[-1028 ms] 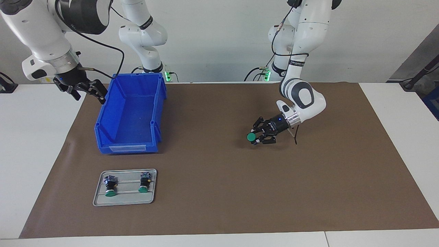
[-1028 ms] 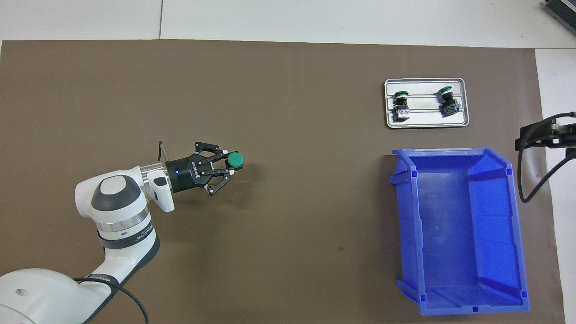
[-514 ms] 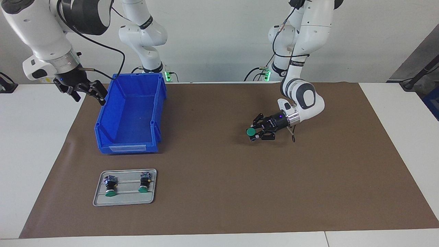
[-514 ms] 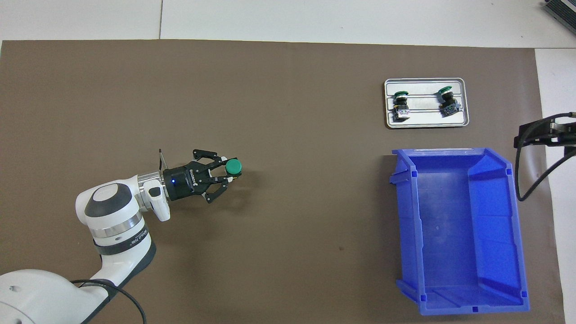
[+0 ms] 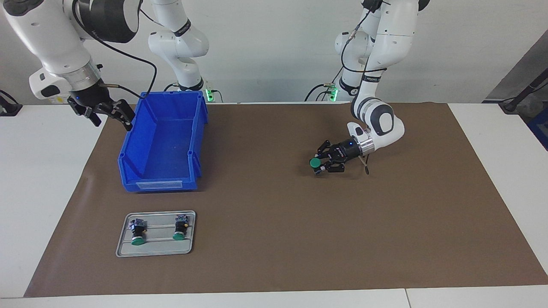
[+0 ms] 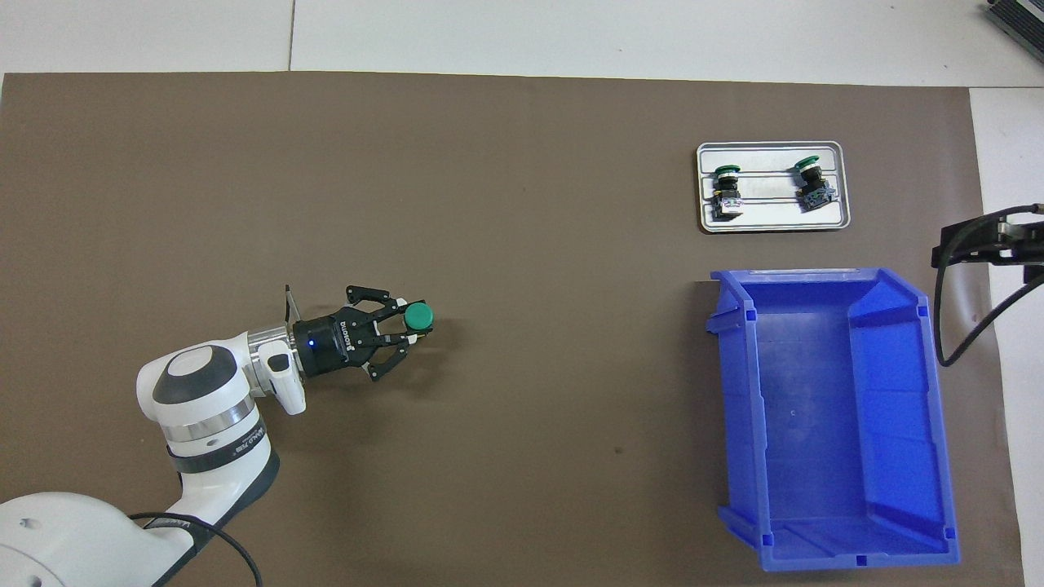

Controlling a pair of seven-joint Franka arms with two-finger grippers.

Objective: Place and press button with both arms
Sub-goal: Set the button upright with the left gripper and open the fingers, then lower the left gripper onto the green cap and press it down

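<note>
- The left claw [image 5: 320, 165] is clenched on the button [image 5: 314, 162], held low over the bare brown mat [image 5: 274, 256] toward the left arm's end of the tabletop. In the facing view it looks close to the mat, but I cannot tell whether it is touching.
- The wrist lies nearly level, and the button stands upright in the grip with its green cap pointing up. Judged from the task, this leaves the cap exposed for a press once the button is set down.
- The right claw [image 5: 109, 112] hangs released in the air just beside the blue bin [image 5: 162, 141], at its rim toward the right arm's end of the tabletop. That arm waits, holding nothing.
- Two more buttons lie on the metal tray [image 5: 124, 246], caps pointing away from the robots, farther from the robots than the bin.
- Open room: the mat around the held button is bare on every side, so a descent there should meet nothing.
- Edges to mind: the bin's tall walls stand between the waiting right arm and the middle of the mat. A low reach would likely have to clear that rim or go round it.
</note>
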